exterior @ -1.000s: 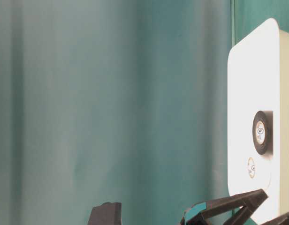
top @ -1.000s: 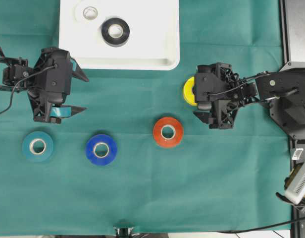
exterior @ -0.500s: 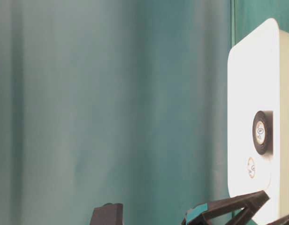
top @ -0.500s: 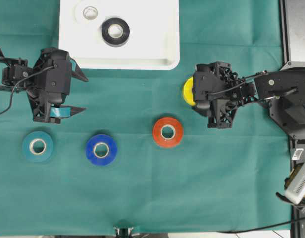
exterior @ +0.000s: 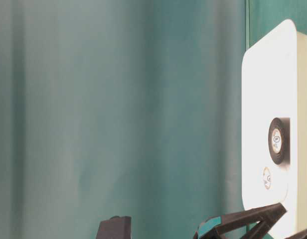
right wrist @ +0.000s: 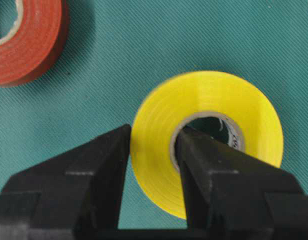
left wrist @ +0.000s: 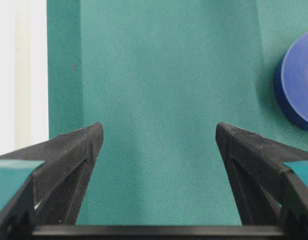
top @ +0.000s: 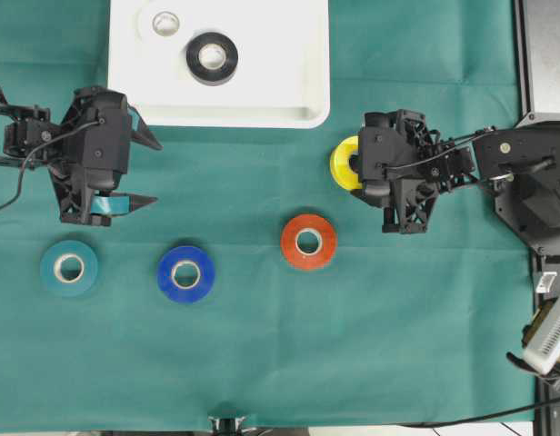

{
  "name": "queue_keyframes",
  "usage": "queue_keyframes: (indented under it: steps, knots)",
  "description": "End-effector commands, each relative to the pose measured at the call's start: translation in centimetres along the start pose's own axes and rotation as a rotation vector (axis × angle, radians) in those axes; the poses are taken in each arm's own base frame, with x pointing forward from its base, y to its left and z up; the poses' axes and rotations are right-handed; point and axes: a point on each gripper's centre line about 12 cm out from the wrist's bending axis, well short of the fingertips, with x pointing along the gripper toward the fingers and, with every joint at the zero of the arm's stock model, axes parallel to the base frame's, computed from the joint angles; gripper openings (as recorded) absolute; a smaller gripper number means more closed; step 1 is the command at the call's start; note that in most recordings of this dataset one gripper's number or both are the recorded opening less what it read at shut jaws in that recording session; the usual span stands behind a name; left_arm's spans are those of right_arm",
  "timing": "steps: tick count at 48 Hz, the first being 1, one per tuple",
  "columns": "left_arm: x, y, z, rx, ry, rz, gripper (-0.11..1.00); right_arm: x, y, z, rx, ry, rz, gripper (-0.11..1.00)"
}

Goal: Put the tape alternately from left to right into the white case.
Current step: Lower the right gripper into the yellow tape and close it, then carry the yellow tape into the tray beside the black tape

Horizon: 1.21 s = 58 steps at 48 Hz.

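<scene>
**Right claw pinches the yellow roll by its wall**

The right claw (right wrist: 151,150) is closed on the yellow roll (right wrist: 206,140), one finger inside the pale core and the other against the outer face, so it grips the ring's wall. The roll is glossy, bright yellow, and sits right of centre in the overhead view, just below the white case's (top: 289,91) lower right corner; much of it is covered there by the arm's black wrist. The red roll (top: 308,242) lies flat at centre, cut off at the upper left of the right wrist view.

The left claw (left wrist: 156,145) is spread wide over bare green counter (left wrist: 154,75), holding nothing. The blue roll (top: 185,272) and the teal roll (top: 69,267) lie at lower left; blue is clipped at the right edge of the left wrist view.

In the case, the black roll (top: 212,58) lies beside a white roll (top: 165,23) that barely stands out against the plastic. The table-level view shows only the left claw's tips along its lower edge.

Both arms reach in angled down from the sides.
</scene>
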Motion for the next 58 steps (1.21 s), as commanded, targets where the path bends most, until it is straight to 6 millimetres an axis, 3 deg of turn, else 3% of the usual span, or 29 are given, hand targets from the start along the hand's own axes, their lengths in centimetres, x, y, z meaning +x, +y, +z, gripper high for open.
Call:
queue_keyframes:
  steps: [1, 28, 45, 58]
  knots:
    - [-0.3, 0.0, 0.7, 0.000, -0.026, 0.001, 0.98, -0.7, 0.2, 1.2, 0.000, -0.040, 0.006, 0.02]
    - [-0.4, 0.0, 0.8, 0.000, -0.032, 0.001, 0.98, -4.8, -0.3, 2.6, 0.011, -0.076, -0.042, 0.02]
    - [-0.4, 0.0, 0.8, 0.000, -0.031, 0.001, 0.98, -4.6, -2.9, 6.4, 0.018, -0.132, -0.125, 0.02]
    - [-0.3, 0.0, 0.8, 0.000, -0.031, 0.001, 0.98, -2.5, -5.5, 9.4, 0.001, -0.116, -0.204, 0.02]
